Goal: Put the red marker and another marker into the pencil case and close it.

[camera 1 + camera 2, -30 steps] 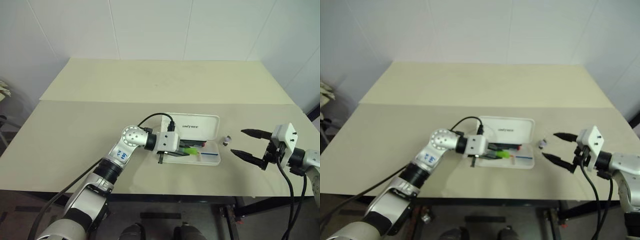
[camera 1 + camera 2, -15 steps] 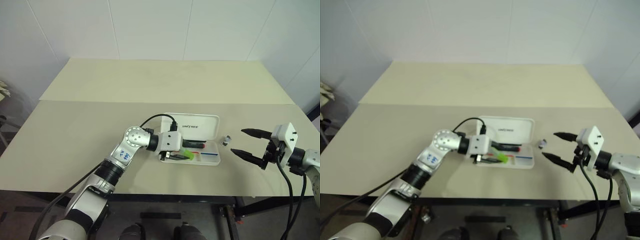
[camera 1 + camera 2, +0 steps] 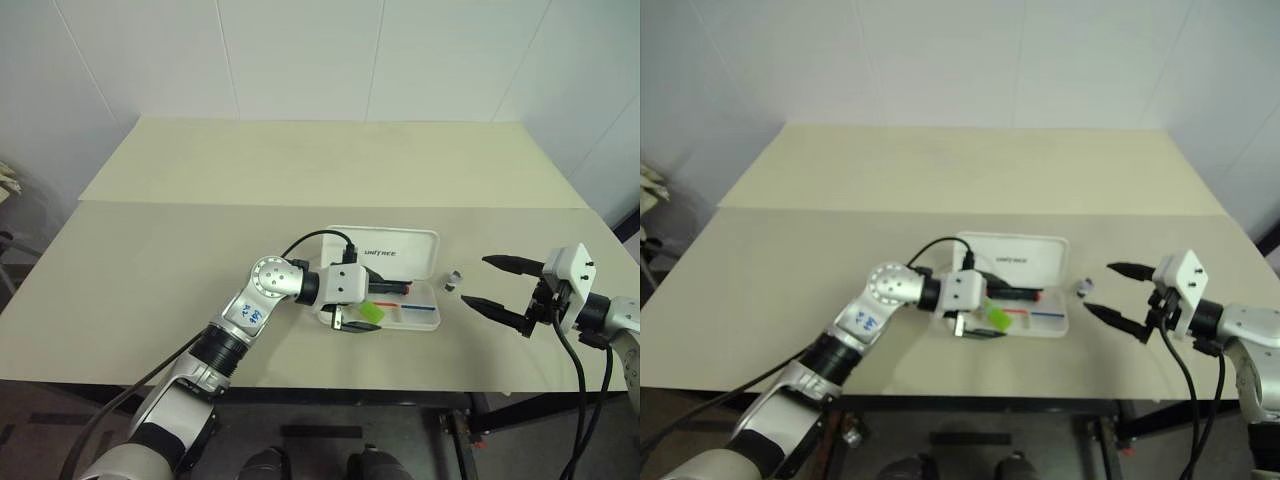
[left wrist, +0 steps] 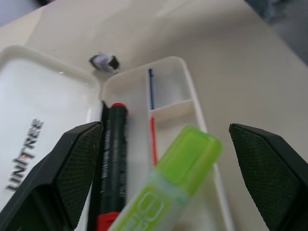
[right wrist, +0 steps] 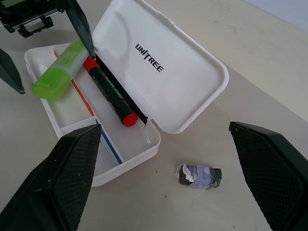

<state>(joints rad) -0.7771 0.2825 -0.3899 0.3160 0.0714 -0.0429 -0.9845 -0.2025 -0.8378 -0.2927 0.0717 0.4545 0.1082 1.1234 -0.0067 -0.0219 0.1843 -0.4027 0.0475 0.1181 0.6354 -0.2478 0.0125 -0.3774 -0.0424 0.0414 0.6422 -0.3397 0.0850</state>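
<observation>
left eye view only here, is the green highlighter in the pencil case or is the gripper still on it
Observer: The left wrist view shows the left gripper open, its fingers clear on both sides of the green highlighter.
Operator: so is it lying flat in there
Observer: It looks not. In the right wrist view it sits at an angle, and its cap end seems to ride over the tray rim of the pencil case.
Operator: and the red marker
Observer: The red marker lies flat inside the tray, along the hinge side.
</observation>
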